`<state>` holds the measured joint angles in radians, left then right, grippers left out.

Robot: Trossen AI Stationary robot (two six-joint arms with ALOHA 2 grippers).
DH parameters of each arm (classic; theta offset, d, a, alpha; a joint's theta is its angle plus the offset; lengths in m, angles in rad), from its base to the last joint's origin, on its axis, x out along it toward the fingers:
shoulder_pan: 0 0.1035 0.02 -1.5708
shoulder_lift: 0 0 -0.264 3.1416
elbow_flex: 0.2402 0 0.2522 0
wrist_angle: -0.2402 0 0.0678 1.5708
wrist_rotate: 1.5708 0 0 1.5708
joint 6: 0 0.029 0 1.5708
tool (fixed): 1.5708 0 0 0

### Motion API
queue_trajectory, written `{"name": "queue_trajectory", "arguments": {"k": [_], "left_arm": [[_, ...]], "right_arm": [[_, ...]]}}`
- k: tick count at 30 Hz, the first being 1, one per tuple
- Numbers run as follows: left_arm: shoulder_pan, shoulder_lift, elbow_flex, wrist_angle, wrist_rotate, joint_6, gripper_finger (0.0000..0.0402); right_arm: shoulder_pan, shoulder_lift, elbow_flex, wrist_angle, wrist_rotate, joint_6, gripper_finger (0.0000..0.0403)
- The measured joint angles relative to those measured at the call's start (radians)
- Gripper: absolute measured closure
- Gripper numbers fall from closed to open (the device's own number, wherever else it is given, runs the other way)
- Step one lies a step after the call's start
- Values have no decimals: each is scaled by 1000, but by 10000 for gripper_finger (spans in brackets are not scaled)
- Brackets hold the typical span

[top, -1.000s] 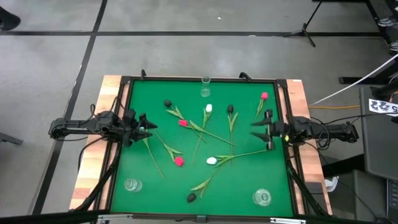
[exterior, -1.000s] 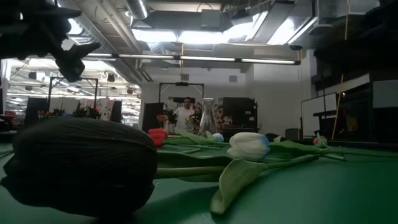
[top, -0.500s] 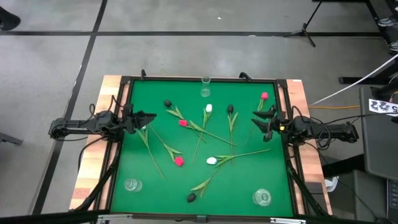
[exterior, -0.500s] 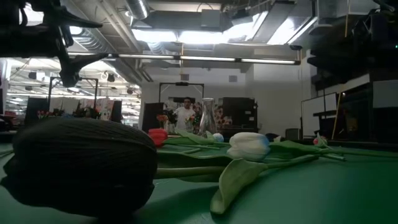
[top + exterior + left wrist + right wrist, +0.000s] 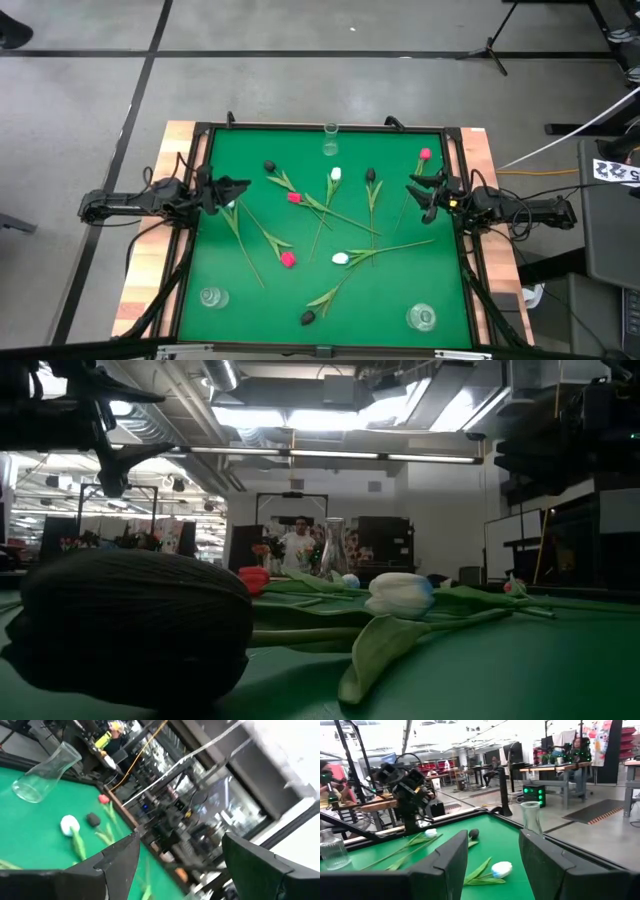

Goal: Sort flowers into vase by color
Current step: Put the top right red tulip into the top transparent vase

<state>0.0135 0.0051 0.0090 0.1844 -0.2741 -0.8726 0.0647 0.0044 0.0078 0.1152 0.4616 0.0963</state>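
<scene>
High view: I am holding both end effectors, left (image 5: pixel 238 186) and right (image 5: pixel 412 190), apart; approaching one flower (image 5: pixel 289 259) stem low probably works best.

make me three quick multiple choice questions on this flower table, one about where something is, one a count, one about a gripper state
1. Where is the left gripper?
A. at the mat's left edge
B. over the centre
C. at the near right corner

2. How many glass vases stand on the green mat?
A. one
B. three
C. five

3. How are the right gripper's fingers?
A. shut on a tulip
B. open, holding nothing
C. shut on a vase

Key: 1 A, high view shows it there. 2 B, far vase, near left vase, near right vase. 3 B, right wrist view shows a bare gap.
</scene>
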Motion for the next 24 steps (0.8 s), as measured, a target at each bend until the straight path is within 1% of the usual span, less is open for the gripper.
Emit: {"name": "queue_trajectory", "arguments": {"k": [4, 7, 11, 16, 21, 24], "left_arm": [[0, 0, 0, 39, -10, -100, 128], [0, 0, 0, 37, -12, -107, 128], [0, 0, 0, 37, -28, -73, 128], [0, 0, 0, 41, -54, -140, 128], [0, 0, 0, 53, -49, -208, 128], [0, 0, -1, 134, -23, -218, 128]], "right_arm": [[0, 0, 0, 0, 0, 0, 226], [0, 0, 0, 1, 8, 1, 226], [0, 0, 0, 2, 10, 2, 226], [0, 0, 0, 2, 10, 2, 226], [0, 0, 0, 7, 10, 3, 226], [0, 0, 0, 57, 12, 4, 226]]}}
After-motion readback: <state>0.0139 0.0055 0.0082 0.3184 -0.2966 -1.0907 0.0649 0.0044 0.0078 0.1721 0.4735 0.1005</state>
